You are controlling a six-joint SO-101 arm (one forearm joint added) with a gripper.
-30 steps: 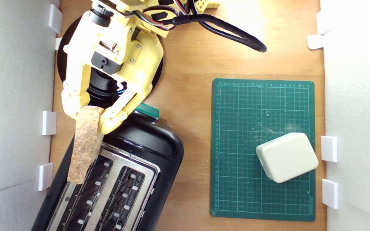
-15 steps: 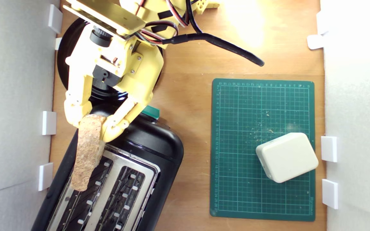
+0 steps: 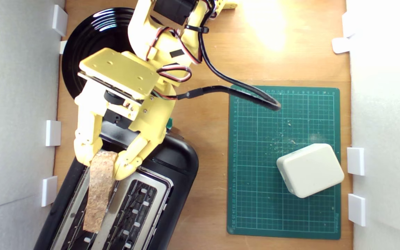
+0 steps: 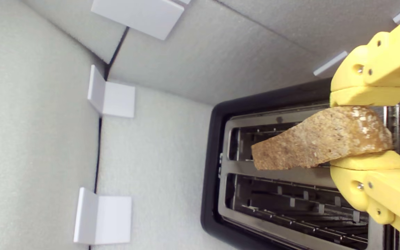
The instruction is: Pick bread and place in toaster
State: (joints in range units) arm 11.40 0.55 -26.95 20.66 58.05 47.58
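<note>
Yellow gripper (image 3: 103, 163) clamped on one end of the bread (image 3: 97, 194), held edge-on above the toaster (image 3: 172, 166). Slice's long axis runs along the slot nearer the exterior view's left; far end over the slot.

Yellow hand (image 3: 103, 168) angled downward, fingers (image 4: 368, 95) seemingly clamped, wrist bent.

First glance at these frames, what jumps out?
The yellow claw pinching a crusty bread slice edge-up over the black toaster, above the slot nearer the exterior view's left. Next, the green cutting mat at that view's right, carrying a white rounded block, and a glossy black plate behind the arm.
</note>
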